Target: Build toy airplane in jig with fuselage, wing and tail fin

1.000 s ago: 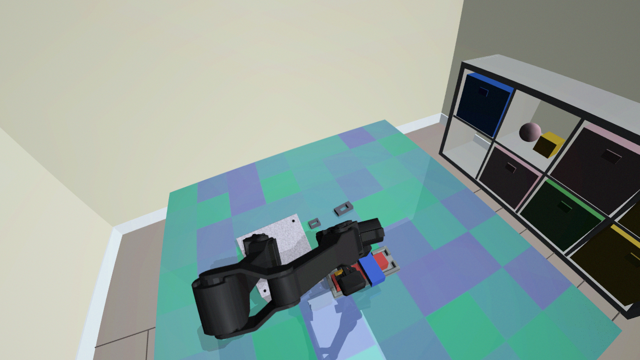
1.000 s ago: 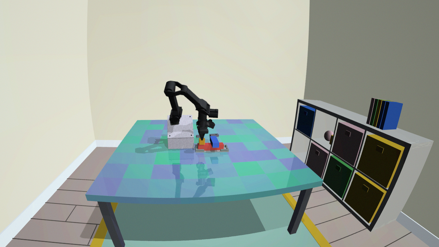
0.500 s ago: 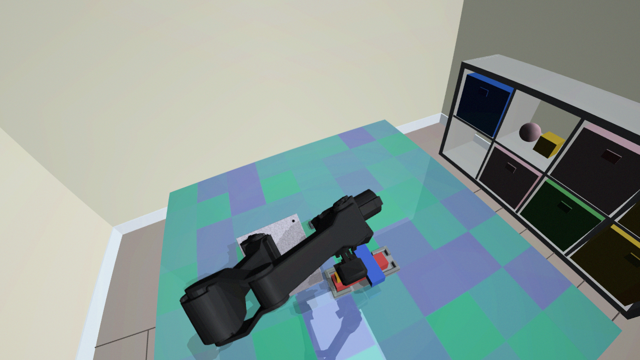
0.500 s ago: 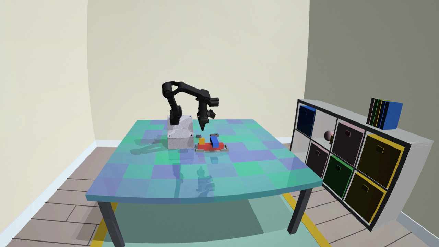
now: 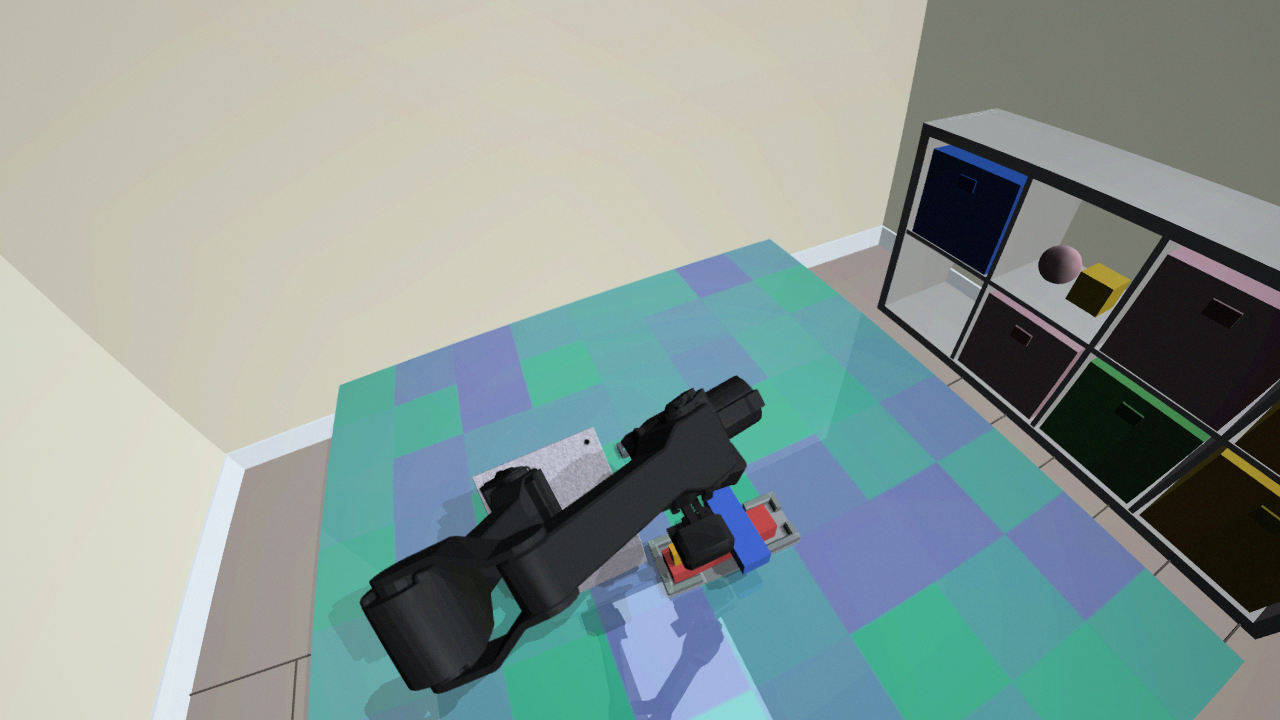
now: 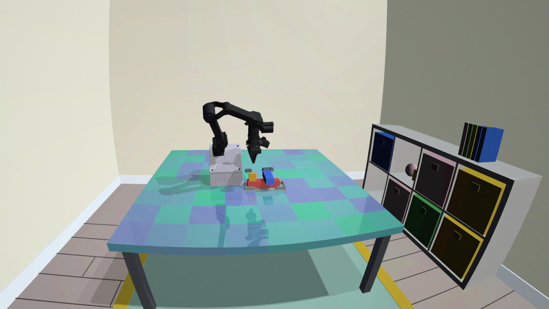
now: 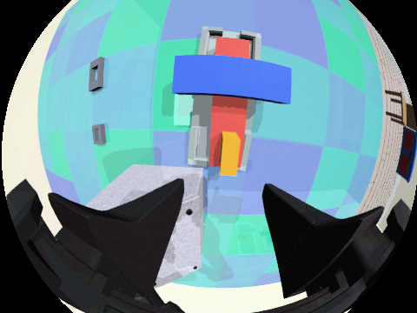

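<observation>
The red fuselage (image 5: 761,521) (image 6: 275,182) (image 7: 228,114) lies in the grey cradle (image 5: 788,533) (image 6: 282,187) (image 7: 197,151). The blue wing (image 5: 741,530) (image 6: 267,177) (image 7: 232,79) sits across the top of the fuselage. The yellow-orange tail fin (image 6: 252,176) (image 7: 230,153) stands upright on the fuselage near its tail end; in the top view it is mostly hidden behind the gripper. The tabs and sockets are hidden. My gripper (image 6: 253,162) (image 7: 224,188) is open and empty, above the tail fin with a gap between them and touching none of the parts.
Two small grey holders with slots, a larger one (image 6: 267,168) (image 7: 96,74) and a smaller one (image 6: 248,170) (image 7: 99,134), lie on the table (image 5: 904,537) (image 6: 326,226) beside the jig. The arm's speckled base block (image 5: 572,465) (image 6: 225,178) (image 7: 143,191) stands close to the tail end of the cradle.
</observation>
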`<act>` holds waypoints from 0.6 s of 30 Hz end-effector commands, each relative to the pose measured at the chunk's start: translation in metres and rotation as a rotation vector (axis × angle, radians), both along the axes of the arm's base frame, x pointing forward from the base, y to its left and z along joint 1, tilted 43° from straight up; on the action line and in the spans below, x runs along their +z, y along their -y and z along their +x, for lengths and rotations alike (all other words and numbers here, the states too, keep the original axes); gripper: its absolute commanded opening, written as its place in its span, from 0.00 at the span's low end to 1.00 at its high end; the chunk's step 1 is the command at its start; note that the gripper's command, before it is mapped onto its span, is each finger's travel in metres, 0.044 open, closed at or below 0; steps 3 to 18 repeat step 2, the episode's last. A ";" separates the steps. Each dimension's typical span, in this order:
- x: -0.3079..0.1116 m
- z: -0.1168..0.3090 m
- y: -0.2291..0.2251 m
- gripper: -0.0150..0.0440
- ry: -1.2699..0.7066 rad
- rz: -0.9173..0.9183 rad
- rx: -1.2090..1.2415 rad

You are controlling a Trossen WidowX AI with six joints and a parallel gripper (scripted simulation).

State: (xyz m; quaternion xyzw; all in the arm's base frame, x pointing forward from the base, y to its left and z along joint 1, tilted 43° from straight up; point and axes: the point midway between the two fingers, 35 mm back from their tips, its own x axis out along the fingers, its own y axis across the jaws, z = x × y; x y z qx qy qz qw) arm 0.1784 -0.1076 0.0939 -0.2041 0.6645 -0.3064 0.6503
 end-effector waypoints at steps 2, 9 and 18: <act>0.000 0.000 0.000 0.69 0.001 -0.003 -0.003; 0.000 0.000 0.000 0.69 0.001 -0.003 -0.003; 0.000 0.000 0.000 0.69 0.001 -0.003 -0.003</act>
